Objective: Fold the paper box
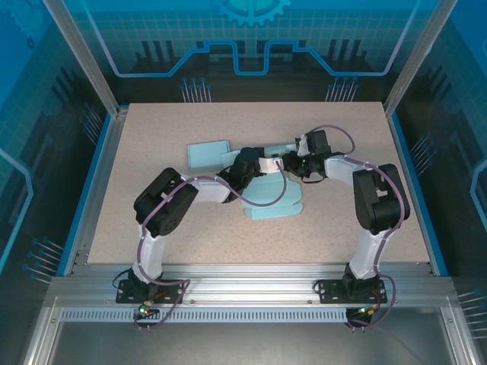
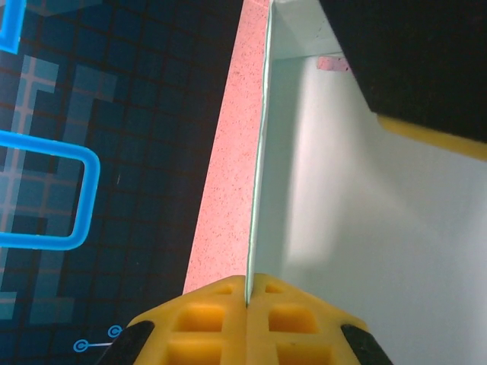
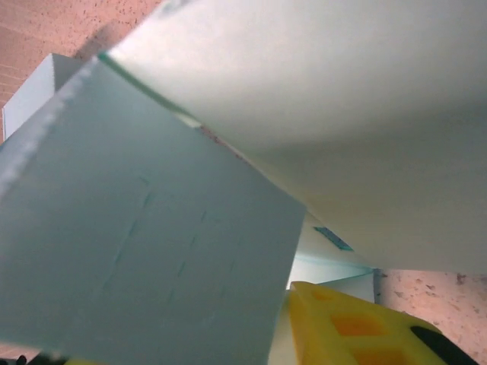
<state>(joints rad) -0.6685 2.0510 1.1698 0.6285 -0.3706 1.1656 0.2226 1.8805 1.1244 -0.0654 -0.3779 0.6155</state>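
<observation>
Raising a wall of the pale blue paper box [image 1: 268, 199], lying mid speckled beige desk [image 1: 152, 137], seems the step; the left hand [image 2: 247, 293] pinches a panel's edge, while whether the right hand [image 1: 289, 161] grips I cannot tell. Next calls for pressing the adjoining flap inward.

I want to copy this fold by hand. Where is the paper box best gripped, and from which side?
Probably on a raised wall, at its thin free edge, coming edge-on in the wall's plane, one finger on each face. The paper box is flat sheet, so only edges offer a pinch; the left pincer is shut on that wall this way.
</observation>
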